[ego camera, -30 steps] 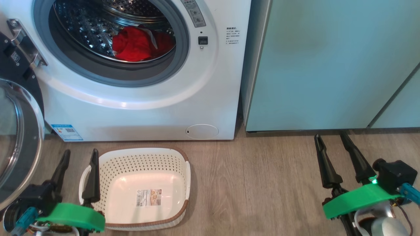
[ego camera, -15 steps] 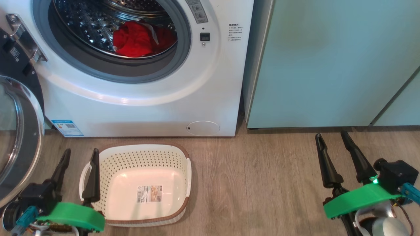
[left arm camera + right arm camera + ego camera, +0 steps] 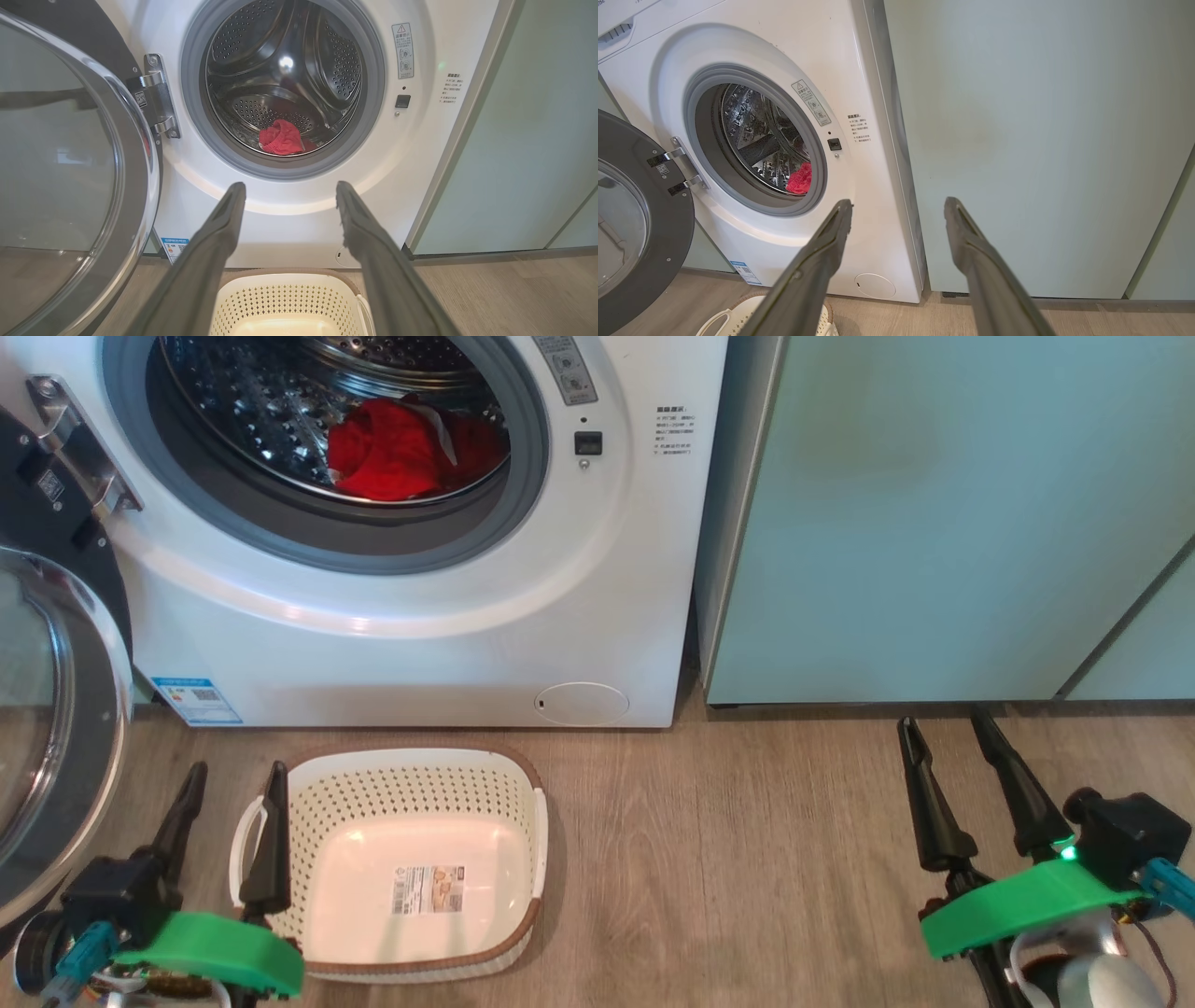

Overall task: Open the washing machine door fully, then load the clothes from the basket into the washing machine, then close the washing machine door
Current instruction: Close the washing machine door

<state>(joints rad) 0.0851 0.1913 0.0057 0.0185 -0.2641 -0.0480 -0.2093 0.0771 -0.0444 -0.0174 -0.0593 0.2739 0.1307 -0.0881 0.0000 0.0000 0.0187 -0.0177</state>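
Both pincers stay wide open and hold nothing: the left pincer by the empty basket, the right pincer over the floor. Nothing has moved. The clothes lie inside the washing machine. Its door hangs open, so I think shutting it comes next.

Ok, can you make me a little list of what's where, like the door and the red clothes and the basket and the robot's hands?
washing machine door: swung open, at the left of the opening
clothes: red bundle inside the drum of the washing machine
basket: on the floor before the machine, no clothes in it
left gripper: open, holding nothing, beside the basket
right gripper: open, holding nothing, before the teal cabinet
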